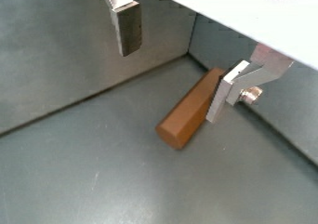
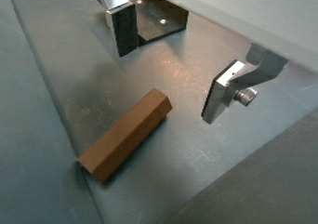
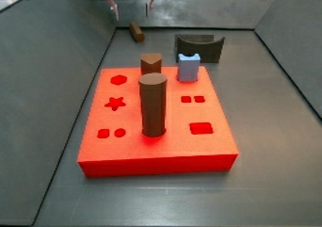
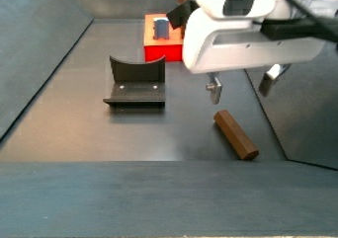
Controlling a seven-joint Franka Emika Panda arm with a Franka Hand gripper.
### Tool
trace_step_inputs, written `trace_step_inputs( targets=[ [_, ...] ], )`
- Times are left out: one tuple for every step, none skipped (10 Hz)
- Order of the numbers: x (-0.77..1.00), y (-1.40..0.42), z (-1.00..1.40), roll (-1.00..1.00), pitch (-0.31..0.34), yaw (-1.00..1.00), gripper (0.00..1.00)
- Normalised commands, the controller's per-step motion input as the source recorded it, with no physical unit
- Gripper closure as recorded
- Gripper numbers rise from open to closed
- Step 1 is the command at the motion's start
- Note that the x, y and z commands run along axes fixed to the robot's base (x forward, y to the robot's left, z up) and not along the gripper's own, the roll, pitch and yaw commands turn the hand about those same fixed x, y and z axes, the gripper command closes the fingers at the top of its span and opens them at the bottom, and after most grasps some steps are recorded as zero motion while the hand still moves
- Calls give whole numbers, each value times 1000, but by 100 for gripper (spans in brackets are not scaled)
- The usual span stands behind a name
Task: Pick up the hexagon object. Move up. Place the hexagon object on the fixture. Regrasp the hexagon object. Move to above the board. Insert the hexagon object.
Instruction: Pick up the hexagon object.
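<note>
Grey matte floor (image 4: pixel 106 143), sloping grey walls (image 3: pixel 63 14) around it, soft even light.

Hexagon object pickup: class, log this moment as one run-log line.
phase: pre-grasp | tool: open, above hexagon object | hexagon object: lying flat on floor, ungrasped | fixture: empty

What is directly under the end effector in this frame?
The brown hexagon peg lies flat on the grey floor beneath the open end effector, untouched. Its underside is hidden; in a wrist view the end effector covers part of it.
</note>
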Motion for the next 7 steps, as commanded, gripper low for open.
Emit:
trace_step_inputs(
  targets=[
    [323, 31, -1000, 0, -74, 0, 0],
    [480, 109, -1000, 0, -30, 0, 0],
    [426, 140, -1000, 0, -34, 0, 0],
    [309, 166, -1000, 0, -27, 0, 0],
    [300, 189, -1000, 0, 0, 0, 0],
    [126, 157, -1000, 34, 0, 29, 0],
    [0, 40, -623, 0, -46, 0, 0]
  ],
)
